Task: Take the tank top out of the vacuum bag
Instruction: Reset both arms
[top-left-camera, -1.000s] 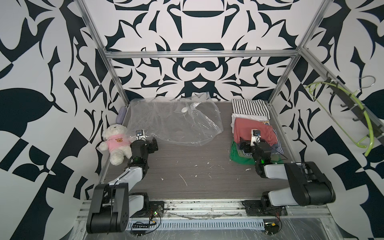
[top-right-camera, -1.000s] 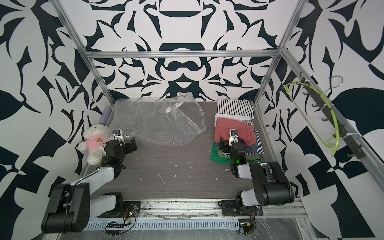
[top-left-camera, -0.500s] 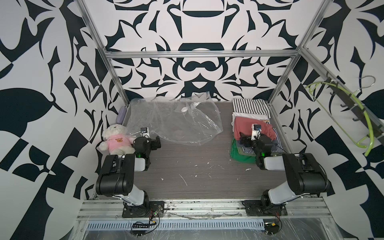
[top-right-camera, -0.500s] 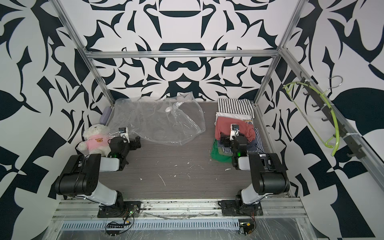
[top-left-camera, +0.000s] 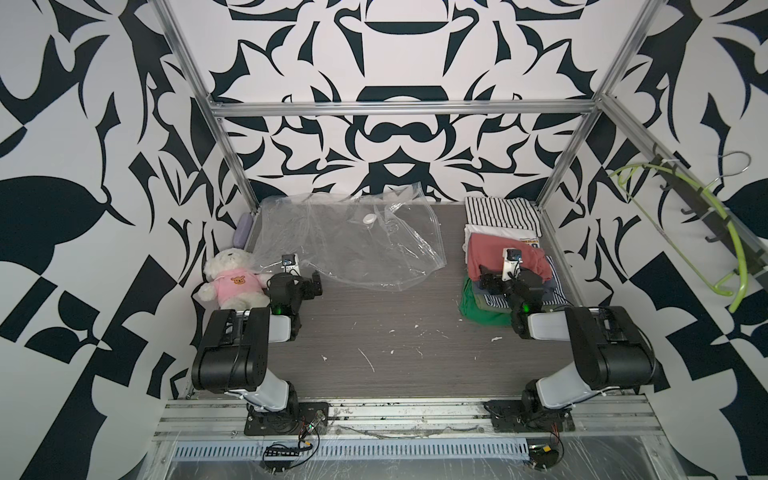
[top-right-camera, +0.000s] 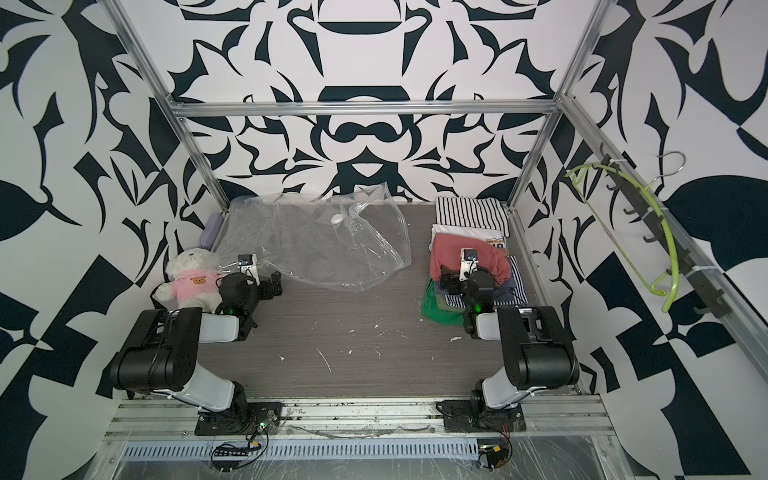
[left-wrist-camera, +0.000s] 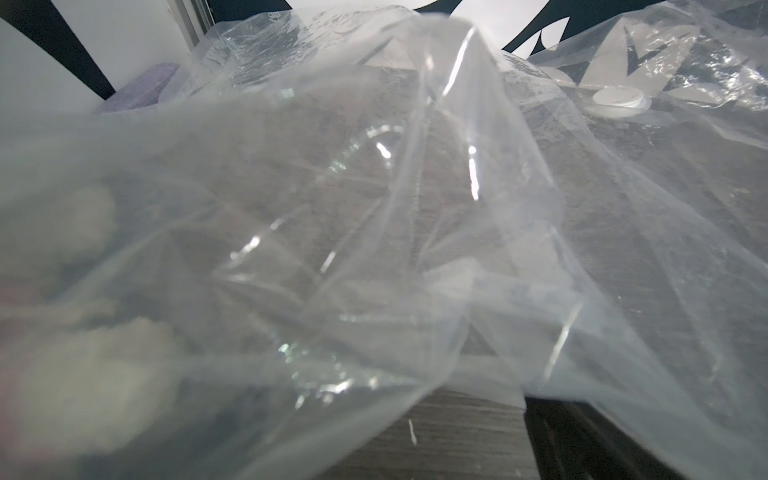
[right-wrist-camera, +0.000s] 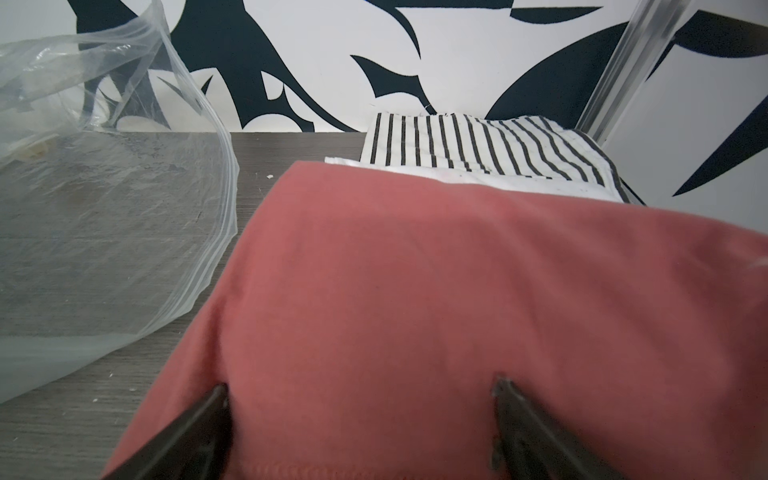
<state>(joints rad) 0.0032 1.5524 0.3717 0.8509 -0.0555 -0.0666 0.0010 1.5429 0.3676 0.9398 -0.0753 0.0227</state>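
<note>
In both top views the bag (top-left-camera: 349, 245) lies crumpled at the back left of the table (top-left-camera: 395, 353), cap (top-left-camera: 368, 219) up, and we see no garment inside it. The left gripper (top-left-camera: 296, 284) sits at its near edge, beside the teddy (top-left-camera: 230, 280), jaws apart. The right gripper (top-left-camera: 512, 279) is over the red top (top-left-camera: 490, 253) crowning the pile (top-left-camera: 486, 316) at the right, well apart from the bag, jaws apart too

Left wrist: only the film of the bag (left-wrist-camera: 374, 208), the cap (left-wrist-camera: 619, 102) beyond; nothing clothlike within, and one finger shows at the bottom right, partly behind the film

Right wrist: the fingertips (right-wrist-camera: 220, 392) stand wide over the red top (right-wrist-camera: 415, 291), clamping nothing; whether they touch it we cannot tell

We judge the red top to be the tank top, already out and let go, so the step in hand is the retreat. Next we need both arms lifted clear without snagging cloth or film
</note>
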